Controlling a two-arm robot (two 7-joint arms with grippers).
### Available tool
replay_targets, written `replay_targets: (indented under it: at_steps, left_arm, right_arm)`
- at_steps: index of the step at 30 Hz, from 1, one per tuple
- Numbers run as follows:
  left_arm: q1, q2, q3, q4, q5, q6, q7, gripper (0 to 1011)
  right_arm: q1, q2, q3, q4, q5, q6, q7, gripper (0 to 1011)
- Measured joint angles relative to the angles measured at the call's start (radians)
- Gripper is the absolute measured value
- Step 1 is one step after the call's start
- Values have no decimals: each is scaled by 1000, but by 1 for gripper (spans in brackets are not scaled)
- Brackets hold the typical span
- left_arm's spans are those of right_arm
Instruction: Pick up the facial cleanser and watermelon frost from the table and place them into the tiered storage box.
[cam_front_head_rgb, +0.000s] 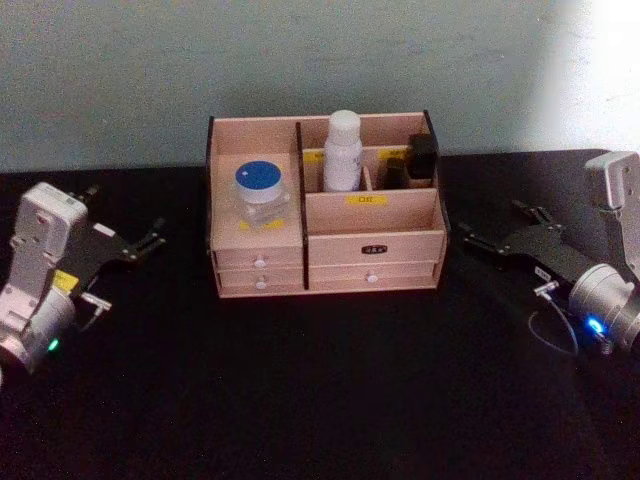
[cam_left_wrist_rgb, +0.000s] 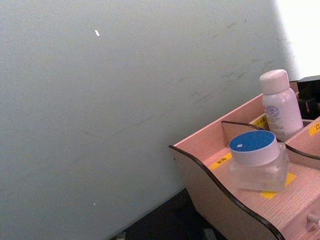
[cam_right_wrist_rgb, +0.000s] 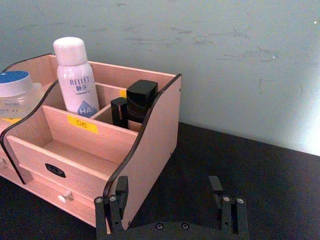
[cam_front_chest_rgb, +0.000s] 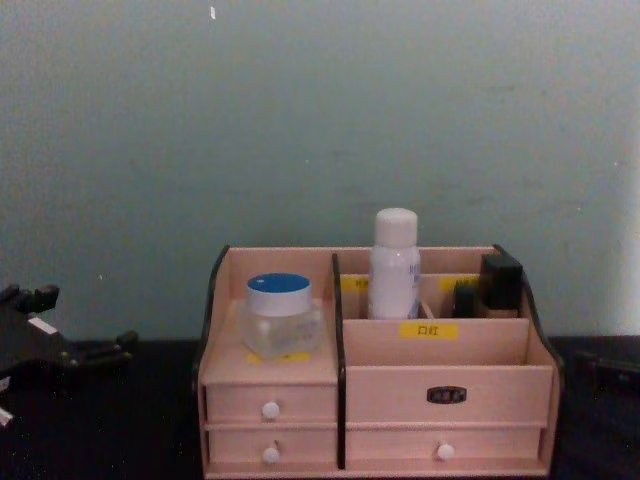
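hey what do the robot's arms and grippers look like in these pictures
Both arms end in silvery grey wrist housings with black, angular fingered grippers. The left gripper sits on a pale housing bearing a small yellow label and a green light. The right gripper has a thin looped cable and a blue light at its wrist. From the right wrist view, its black fingers show small screws.

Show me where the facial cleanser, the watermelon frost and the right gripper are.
facial cleanser (cam_front_head_rgb: 342, 150): head view, bottle body.
watermelon frost (cam_front_head_rgb: 261, 178): head view, blue lid.
right gripper (cam_front_head_rgb: 484, 237): head view, between its open fingertips.
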Motion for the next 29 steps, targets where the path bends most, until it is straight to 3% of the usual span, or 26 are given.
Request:
replay_targets:
  at_steps: [29]
  left_arm:
    - [0,0,0,0,0,0,0,1001]
  right_arm:
    - [0,0,0,0,0,0,0,1002]
